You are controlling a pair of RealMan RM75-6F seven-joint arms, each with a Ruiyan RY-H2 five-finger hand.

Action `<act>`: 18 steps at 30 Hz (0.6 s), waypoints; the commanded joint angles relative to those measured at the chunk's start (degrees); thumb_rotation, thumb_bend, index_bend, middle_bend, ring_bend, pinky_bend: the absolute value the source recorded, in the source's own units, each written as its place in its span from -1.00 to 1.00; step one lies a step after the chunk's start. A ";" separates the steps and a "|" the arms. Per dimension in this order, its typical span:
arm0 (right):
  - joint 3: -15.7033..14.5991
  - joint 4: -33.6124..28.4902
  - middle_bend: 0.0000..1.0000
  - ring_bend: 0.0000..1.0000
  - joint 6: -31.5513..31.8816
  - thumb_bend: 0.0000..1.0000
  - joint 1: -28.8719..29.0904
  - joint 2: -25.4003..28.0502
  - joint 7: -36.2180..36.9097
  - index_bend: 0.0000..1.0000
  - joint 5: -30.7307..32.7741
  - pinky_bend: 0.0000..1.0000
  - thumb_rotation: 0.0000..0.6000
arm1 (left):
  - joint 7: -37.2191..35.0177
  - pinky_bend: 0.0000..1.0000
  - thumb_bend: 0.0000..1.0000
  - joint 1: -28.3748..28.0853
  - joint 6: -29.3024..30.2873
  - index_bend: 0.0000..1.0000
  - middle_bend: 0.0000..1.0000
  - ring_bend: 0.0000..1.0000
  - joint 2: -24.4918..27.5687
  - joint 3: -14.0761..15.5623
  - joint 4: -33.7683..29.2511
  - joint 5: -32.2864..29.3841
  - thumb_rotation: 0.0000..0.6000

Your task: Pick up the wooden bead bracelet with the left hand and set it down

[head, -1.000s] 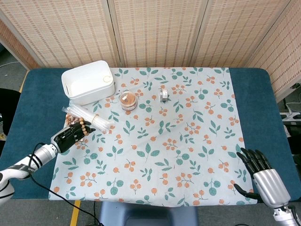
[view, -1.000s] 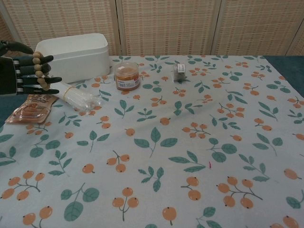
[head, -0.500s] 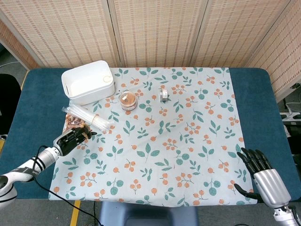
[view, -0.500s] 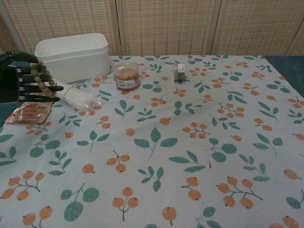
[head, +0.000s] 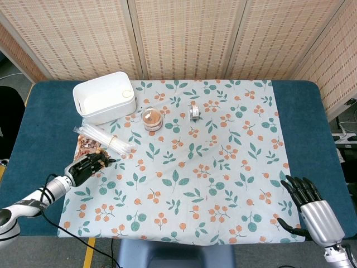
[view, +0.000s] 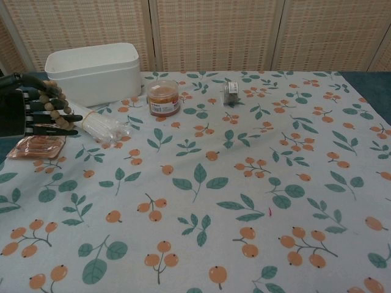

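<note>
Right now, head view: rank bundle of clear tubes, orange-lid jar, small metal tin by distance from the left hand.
From the left hand:
1. Bundle of clear tubes, just above the hand at the cloth's left edge.
2. Orange-lid jar, further up and right, beside the white bin.
3. Small metal tin, farthest, right of the jar.

The bench point(head: 39, 120) has a dark blue top. A pale cloth point(head: 223, 184) with orange berries and green leaves lies over most of it. Near the back left corner sits a white tub point(head: 105, 96). Just beside it lie a clear bag of sticks point(head: 103, 138) and a brown packet point(head: 87, 144). A small orange jar point(head: 152, 119) and a little grey tin point(head: 194, 112) stand toward the back edge.
</note>
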 commanded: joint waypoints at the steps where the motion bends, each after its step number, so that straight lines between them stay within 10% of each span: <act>1: 0.02 0.00 -1.00 -1.00 0.04 -0.60 -0.01 0.00 0.01 -1.00 0.00 -1.00 0.45 | -0.51 -0.97 0.77 0.17 -0.82 0.17 0.19 -0.51 -0.09 -0.17 0.03 0.22 0.51; 8: 0.08 0.05 -1.00 -1.00 0.31 -0.60 -0.10 0.09 0.22 -1.00 0.04 -1.00 0.44 | 1.90 -0.98 1.00 0.84 -3.40 0.00 0.11 -0.53 -1.14 -1.76 0.20 1.87 0.39; 13: 0.12 0.05 -1.00 -1.00 0.31 -0.60 -0.07 0.13 0.37 -1.00 0.09 -1.00 0.44 | 6.96 -1.00 1.00 1.63 -7.33 -0.26 -0.25 -0.75 -2.30 -3.23 1.04 3.61 0.98; 18: 0.19 0.11 -1.00 -1.00 0.45 -0.60 -0.09 0.18 0.58 -1.00 0.14 -1.00 0.44 | 9.52 -1.00 1.00 1.66 -9.55 -0.34 -0.33 -0.81 -3.16 -3.97 2.18 3.83 1.00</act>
